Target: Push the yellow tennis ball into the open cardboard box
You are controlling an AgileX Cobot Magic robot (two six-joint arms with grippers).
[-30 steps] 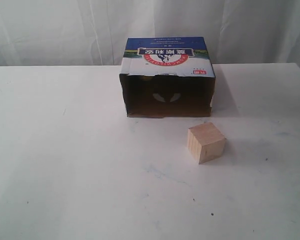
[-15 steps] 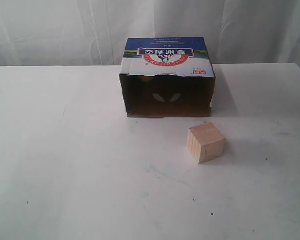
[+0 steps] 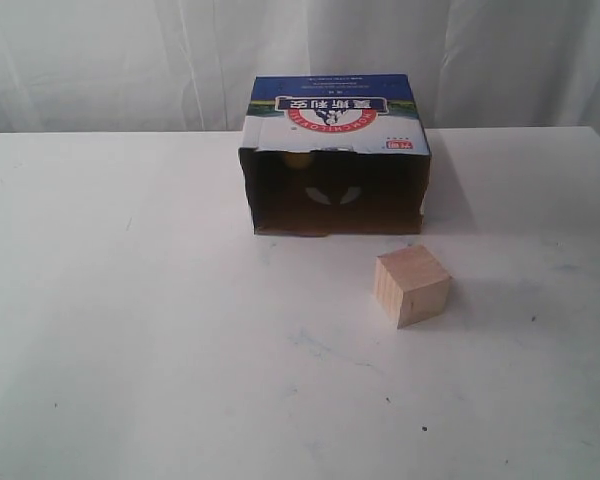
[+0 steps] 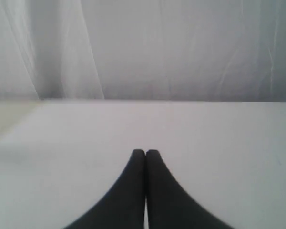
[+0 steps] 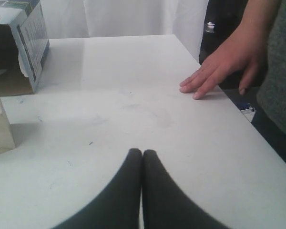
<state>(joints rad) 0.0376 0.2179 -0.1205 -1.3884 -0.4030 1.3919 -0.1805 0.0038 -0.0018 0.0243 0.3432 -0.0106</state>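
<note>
So the open cardboard box (image 3: 335, 120) sits on its side on the white table (image 3: 130, 300), dark opening facing us. 1 wooden cube (image 3: 411, 285) near its front-right corner.

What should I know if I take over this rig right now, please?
Left gripper: shut, empty, only table ahead of it.
Right gripper: shut, empty, the wooden cube off to its side.
Open cardboard box: on its side, mouth facing the exterior camera.
Yellow tennis ball: only a yellow sliver shows, inside the box under its upper edge.
Done: ball appears to be in. Left: confirm that; mind the person's hand resting on the table edge.
</note>
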